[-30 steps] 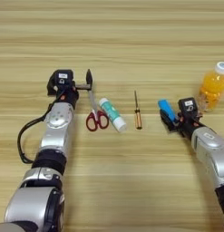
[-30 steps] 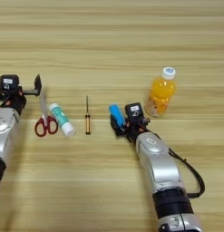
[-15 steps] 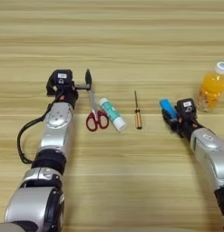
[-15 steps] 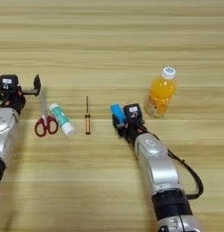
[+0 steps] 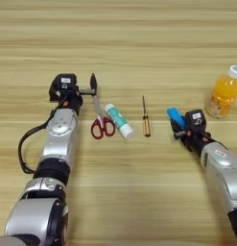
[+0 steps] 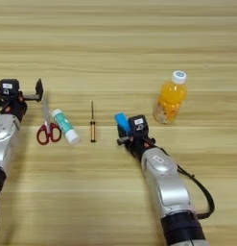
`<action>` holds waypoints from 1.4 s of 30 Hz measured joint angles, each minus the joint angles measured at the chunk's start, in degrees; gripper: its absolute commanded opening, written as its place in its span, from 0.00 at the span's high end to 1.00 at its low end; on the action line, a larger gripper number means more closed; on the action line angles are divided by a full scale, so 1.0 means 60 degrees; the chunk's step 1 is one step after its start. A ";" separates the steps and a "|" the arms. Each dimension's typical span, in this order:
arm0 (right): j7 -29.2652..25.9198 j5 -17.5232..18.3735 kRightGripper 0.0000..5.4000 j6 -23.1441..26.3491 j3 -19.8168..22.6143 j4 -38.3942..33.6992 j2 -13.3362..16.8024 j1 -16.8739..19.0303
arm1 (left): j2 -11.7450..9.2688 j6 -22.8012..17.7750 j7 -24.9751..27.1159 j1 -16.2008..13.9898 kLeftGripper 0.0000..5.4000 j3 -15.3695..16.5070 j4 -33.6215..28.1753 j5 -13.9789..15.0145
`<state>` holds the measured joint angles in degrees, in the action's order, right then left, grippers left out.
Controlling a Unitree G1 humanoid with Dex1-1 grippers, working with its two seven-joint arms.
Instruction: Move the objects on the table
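Observation:
The red-handled scissors [image 5: 101, 124] lie on the table [image 5: 120, 43] with their blades pointing away from me. Beside them on the right lie the white-and-teal glue stick [image 5: 118, 120] and the thin amber-handled screwdriver [image 5: 146, 118]. My left gripper [image 5: 81, 89] rests open at the scissors' blade tip, one finger [image 5: 93, 82] standing just beside it. The flat blue block [image 6: 122, 121] sits tilted in my right gripper [image 6: 124, 130], which is shut on it, right of the screwdriver. The orange-juice bottle [image 6: 170, 99] stands upright further right, apart from the gripper.
My left forearm [image 5: 60, 139] stretches back along the left side with a black cable [image 5: 24, 149] looping beside it. My right forearm [image 6: 163, 187] runs toward the lower right. Bare wooden planks reach across the far half of the table.
My right gripper with the blue block has edged very slightly left and toward me. The left arm and the other objects have stayed put.

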<state>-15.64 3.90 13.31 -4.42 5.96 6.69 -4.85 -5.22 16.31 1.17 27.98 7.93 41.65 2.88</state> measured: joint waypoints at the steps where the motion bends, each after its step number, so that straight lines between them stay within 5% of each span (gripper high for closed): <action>1: -0.0018 -0.0005 0.74 -0.0004 -0.0060 -0.0234 0.0000 0.0147 | 0.0003 0.0003 -0.0002 -0.0001 0.00 -0.0002 -0.0002 -0.0001; 10: -0.0175 0.0225 0.74 -0.0069 -0.0053 -0.3291 0.0122 0.0828 | 0.0016 0.0027 -0.0090 -0.0005 0.00 -0.0032 -0.0065 -0.0013; 20: 0.0067 0.1011 0.74 -0.0070 0.1191 -0.5443 0.0364 0.0934 | 0.0031 0.0043 -0.0153 -0.0008 0.00 -0.0080 -0.0089 -0.0021; 31: 0.1675 0.1119 0.74 -0.0691 0.3841 -0.5202 0.0684 0.0434 | 0.0066 0.0041 -0.0166 -0.0025 0.00 -0.0146 -0.0179 -0.0024; 42: 0.2508 0.0785 0.74 -0.0420 0.4418 -0.3916 0.0937 0.0307 | 0.0066 0.0040 -0.0227 -0.0026 0.00 -0.0126 -0.0207 -0.0021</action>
<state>-0.59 8.61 10.79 22.09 -17.54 12.31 -3.01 -4.82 16.55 -0.19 27.83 7.18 40.41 2.75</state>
